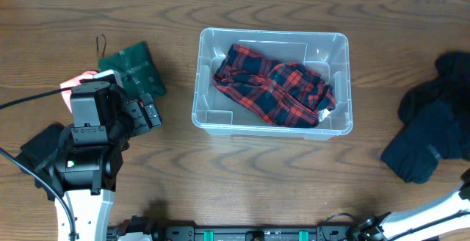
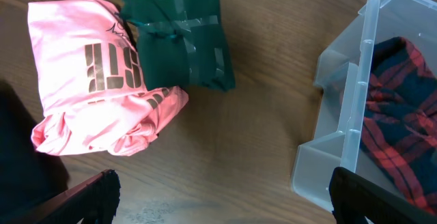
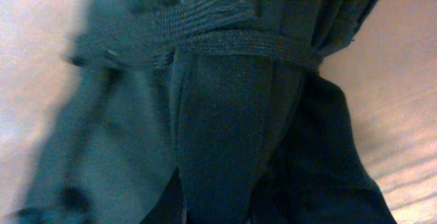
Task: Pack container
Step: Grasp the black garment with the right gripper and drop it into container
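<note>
The clear container stands at the table's middle with a red and dark plaid garment lying in it; both also show at the right of the left wrist view, the container and the plaid garment. My left gripper is open and empty, its fingers spread wide over bare wood left of the container. A dark blue garment bulks at the far right and fills the right wrist view. My right gripper's fingers are hidden in it and seem shut on it.
A pink folded shirt and a dark green folded garment lie left of the container, just beyond my left gripper. A black cloth lies at the far left. My right arm comes in from the bottom right.
</note>
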